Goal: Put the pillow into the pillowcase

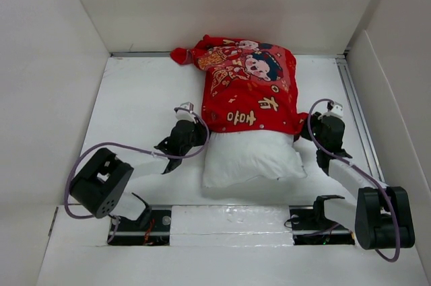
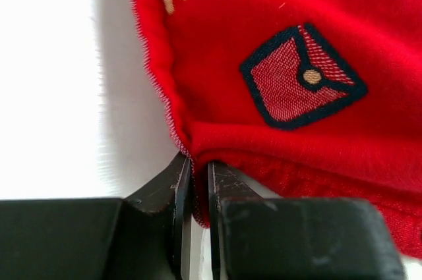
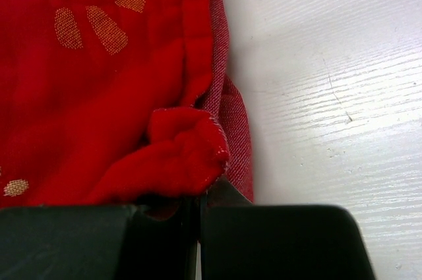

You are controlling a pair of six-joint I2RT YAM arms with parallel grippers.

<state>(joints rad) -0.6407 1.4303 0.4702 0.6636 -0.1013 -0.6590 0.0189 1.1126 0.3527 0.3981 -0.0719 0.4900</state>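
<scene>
A white table (image 1: 135,111) fills the floor of a white box. A back wall (image 1: 222,3), a left wall (image 1: 40,97) and a right wall (image 1: 397,97) stand around it. A metal rail (image 1: 353,104) runs along the table's right edge. Up close, the tabletop shows fine scratches (image 3: 336,95). A white ledge (image 1: 229,222) lies at the near edge.

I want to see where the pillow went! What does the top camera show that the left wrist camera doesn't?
Only the top camera shows the white pillow poking out of the red pillowcase, the cartoon figures and the right gripper. Only the left wrist camera shows the left gripper pinched shut on the hem, and an envelope print. Both show the pillowcase and white table.
</scene>
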